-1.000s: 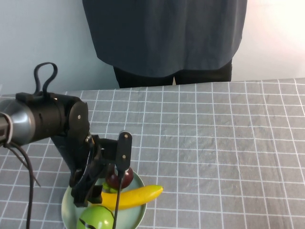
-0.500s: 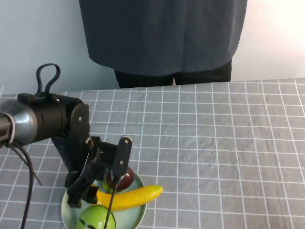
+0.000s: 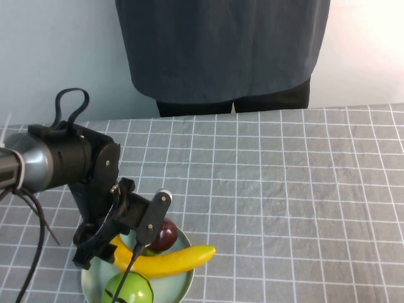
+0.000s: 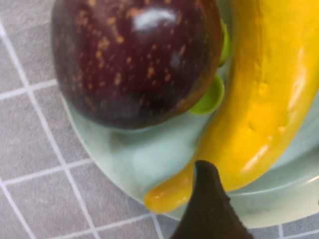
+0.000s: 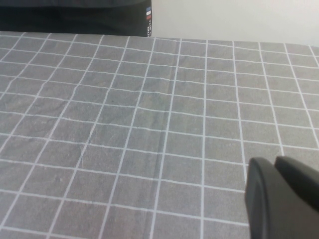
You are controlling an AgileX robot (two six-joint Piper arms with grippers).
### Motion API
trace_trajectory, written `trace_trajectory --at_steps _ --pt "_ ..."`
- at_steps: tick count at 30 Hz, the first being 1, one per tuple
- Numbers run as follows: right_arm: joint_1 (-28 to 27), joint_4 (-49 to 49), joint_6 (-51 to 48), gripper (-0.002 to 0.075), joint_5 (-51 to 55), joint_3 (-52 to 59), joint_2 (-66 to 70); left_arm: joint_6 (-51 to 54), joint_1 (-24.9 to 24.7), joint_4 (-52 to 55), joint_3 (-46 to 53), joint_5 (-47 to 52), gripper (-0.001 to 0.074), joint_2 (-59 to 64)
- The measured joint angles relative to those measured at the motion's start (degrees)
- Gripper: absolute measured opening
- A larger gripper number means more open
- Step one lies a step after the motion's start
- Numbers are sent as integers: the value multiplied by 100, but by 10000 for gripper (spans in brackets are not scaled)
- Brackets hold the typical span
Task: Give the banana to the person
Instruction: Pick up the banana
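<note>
The yellow banana [image 3: 172, 260] lies on the pale green plate [image 3: 183, 289] at the near left of the table. My left gripper [image 3: 117, 247] is open and low over the plate, with its fingers beside the banana's left end. In the left wrist view the banana [image 4: 259, 99] lies just beyond one dark fingertip [image 4: 209, 209]; the other finger is out of that view. The person [image 3: 221, 50] stands behind the table's far edge; no hand shows. My right gripper [image 5: 275, 167] is shut and empty over bare cloth, out of the high view.
A dark red-purple fruit [image 3: 165, 235] and a green fruit [image 3: 129, 291] share the plate with the banana. The grey checked cloth [image 3: 290, 189] covers the table. The person's dark trousers [image 5: 75, 20] show at the far edge in the right wrist view.
My left gripper has swung down and to the left over the plate, and its fingers are now beside the banana's left end. The banana has not moved. The person shifted slightly.
</note>
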Motion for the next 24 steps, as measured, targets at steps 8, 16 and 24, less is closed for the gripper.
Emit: trace_trajectory --at_steps 8,16,24 --pt "0 0 0 -6 0 0 0 326 0 0 0 -95 398 247" --pt "0 0 0 -6 0 0 0 725 0 0 0 -427 398 332" --pt "0 0 0 -6 0 0 0 847 0 0 0 -441 398 733"
